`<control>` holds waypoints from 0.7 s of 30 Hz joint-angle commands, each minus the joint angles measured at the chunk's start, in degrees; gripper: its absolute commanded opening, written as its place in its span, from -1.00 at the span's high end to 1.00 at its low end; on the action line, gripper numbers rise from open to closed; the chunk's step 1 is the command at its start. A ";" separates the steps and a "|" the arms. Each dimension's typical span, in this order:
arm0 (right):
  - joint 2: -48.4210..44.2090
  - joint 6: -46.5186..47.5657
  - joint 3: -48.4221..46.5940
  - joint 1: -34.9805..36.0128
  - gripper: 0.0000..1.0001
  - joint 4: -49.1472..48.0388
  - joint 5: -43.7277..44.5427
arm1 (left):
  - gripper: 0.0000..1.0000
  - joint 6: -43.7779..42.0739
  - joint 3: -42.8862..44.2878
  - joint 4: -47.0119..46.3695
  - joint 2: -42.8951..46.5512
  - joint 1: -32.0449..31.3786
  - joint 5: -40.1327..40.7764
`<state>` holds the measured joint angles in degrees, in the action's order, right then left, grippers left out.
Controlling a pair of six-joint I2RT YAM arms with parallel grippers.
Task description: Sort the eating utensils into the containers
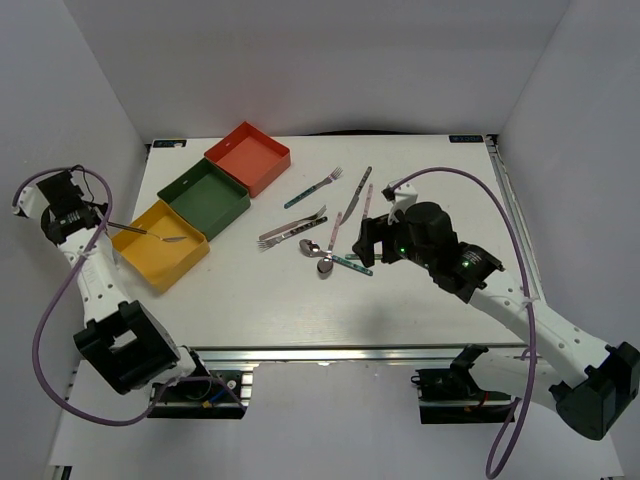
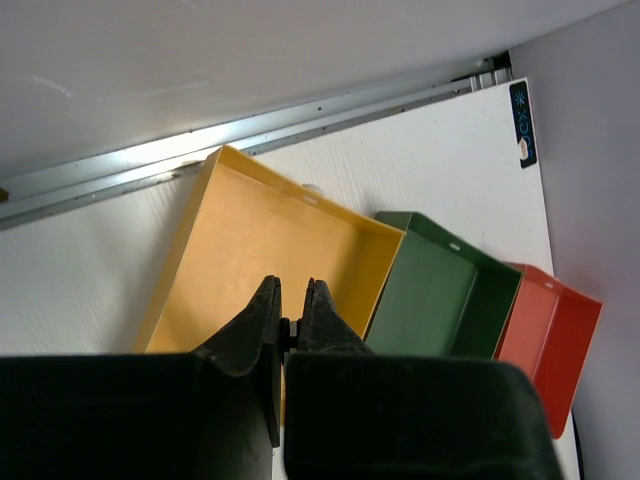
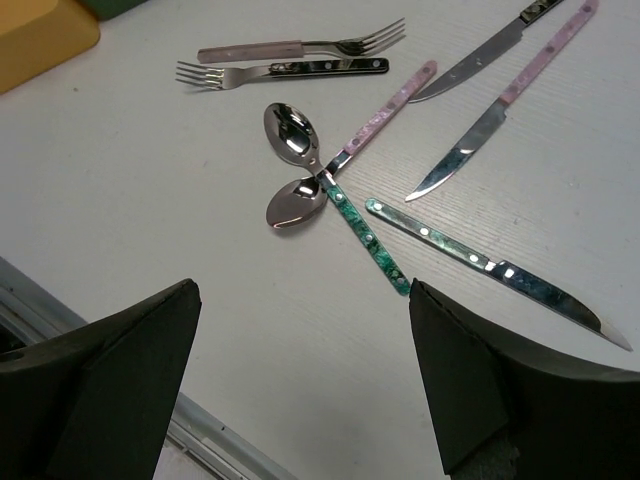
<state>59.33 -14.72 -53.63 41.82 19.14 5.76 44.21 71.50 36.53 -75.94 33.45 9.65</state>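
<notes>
Three trays stand in a row at the left: red (image 1: 247, 155), dark green (image 1: 205, 197) and yellow (image 1: 160, 243). My left gripper (image 1: 108, 224) is over the yellow tray's left edge, shut on a slim metal utensil (image 1: 135, 230) that reaches across the tray. In the left wrist view only a small dark bit (image 2: 291, 329) shows between the jaws. My right gripper (image 3: 300, 400) is wide open and empty, well above the table beside two crossed spoons (image 3: 290, 130) (image 3: 295, 200) and a teal-handled knife (image 3: 480, 262).
Two forks (image 3: 290, 60) lie side by side left of the spoons. Two knives (image 3: 500, 110) (image 3: 480, 55) lie beyond them. A teal fork (image 1: 313, 188) lies near the red tray. White walls enclose the table on three sides.
</notes>
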 commanded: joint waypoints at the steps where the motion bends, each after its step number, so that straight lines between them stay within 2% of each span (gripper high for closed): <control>1: 0.26 1.71 -0.51 -0.25 -0.79 -2.88 -3.73 | 1.00 1.84 2.15 -3.04 -2.98 0.30 -0.86; 5: 1.05 1.71 -0.60 -0.25 -0.79 -3.31 -4.53 | 1.00 2.11 3.20 -4.36 -7.20 0.30 -3.57; 11: 2.80 1.10 -0.43 -0.25 -0.79 -4.63 -5.14 | 0.99 1.15 -0.49 -6.56 -8.61 -0.23 -6.05; 12: 3.77 1.10 -0.69 -0.34 -0.79 -4.72 -5.23 | 0.87 0.80 -1.19 -6.56 -8.78 -0.32 -5.70; 13: 4.21 1.10 -0.78 -0.25 -0.79 -4.72 -5.23 | 0.53 0.27 -1.63 -6.74 -8.78 -0.40 -5.78; 15: 5.70 1.18 -1.22 -0.25 -0.79 -4.90 -5.23 | 0.15 -0.26 -2.33 -7.26 -8.43 -0.49 -5.96; 16: 6.23 1.45 -1.39 -0.34 -0.79 -4.90 -5.23 | -0.18 -0.78 -3.03 -7.70 -8.26 -0.58 -6.05; 19: 8.69 2.50 -2.01 -0.43 -0.79 -4.72 -5.14 | -0.51 -1.66 -2.78 -7.09 -8.34 -0.67 -5.61; 20: 9.31 2.68 -2.10 -0.43 -0.79 -4.72 -5.06 | -0.55 -1.93 -2.60 -6.57 -8.26 -0.76 -5.61; 21: 10.53 3.03 -2.18 -0.51 -0.79 -4.63 -5.23 | -0.79 -2.19 -2.25 -6.39 -8.00 -0.76 -5.61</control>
<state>68.16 -13.41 -53.65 41.67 16.36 1.10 43.42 68.84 30.83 -86.37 33.01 4.43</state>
